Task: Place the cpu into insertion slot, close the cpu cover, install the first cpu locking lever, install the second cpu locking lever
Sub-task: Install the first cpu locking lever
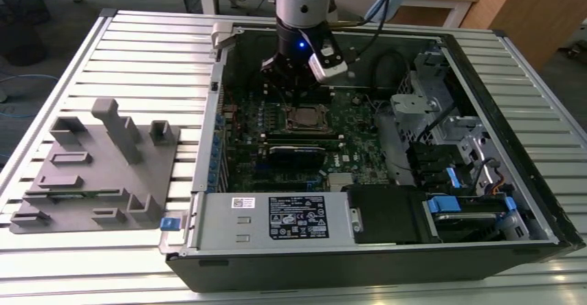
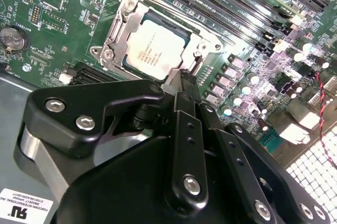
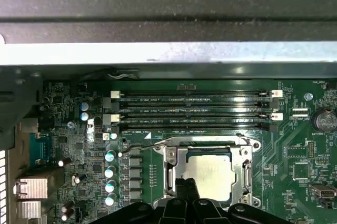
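Pincer closed, fingertips pressed together, low inside the open computer case over the green circuit board. Its tips stand at the edge of the cpu cover, which lies flat around the cpu. The cpu sits in the insertion slot, just beside the tips.

exterior view: high, angled down on whole case | both wrist views: close, sharing the cpu
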You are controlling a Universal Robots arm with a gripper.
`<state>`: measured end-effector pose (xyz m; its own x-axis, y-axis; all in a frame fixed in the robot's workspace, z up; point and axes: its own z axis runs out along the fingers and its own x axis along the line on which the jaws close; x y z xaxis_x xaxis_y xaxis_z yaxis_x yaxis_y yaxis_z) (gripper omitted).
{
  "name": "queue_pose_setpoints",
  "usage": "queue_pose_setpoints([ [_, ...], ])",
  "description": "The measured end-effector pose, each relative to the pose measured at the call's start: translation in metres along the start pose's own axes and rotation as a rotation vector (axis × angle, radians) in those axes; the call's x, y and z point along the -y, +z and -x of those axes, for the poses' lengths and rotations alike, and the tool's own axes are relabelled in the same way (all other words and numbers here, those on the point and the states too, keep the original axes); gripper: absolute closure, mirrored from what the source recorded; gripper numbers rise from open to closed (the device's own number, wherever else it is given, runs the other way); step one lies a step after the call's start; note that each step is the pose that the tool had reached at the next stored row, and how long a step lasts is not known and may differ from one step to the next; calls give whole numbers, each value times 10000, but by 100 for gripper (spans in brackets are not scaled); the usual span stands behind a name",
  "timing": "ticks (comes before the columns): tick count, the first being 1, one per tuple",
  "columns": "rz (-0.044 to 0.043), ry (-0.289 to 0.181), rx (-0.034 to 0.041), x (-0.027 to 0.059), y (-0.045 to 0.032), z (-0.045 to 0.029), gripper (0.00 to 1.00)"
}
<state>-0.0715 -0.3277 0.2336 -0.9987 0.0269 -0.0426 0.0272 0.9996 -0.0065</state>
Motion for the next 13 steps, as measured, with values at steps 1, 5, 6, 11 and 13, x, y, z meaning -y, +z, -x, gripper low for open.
queue_pose_setpoints([
  [1,-2,0,-1,1,-3,0,89],
  [5,-1,1,0,0,-39,1,89],
  [6,2,1,2,0,-40,2,89],
  [11,0,1,1,0,-50,-3,89],
  [13,0,2,1,1,-51,-8,89],
])
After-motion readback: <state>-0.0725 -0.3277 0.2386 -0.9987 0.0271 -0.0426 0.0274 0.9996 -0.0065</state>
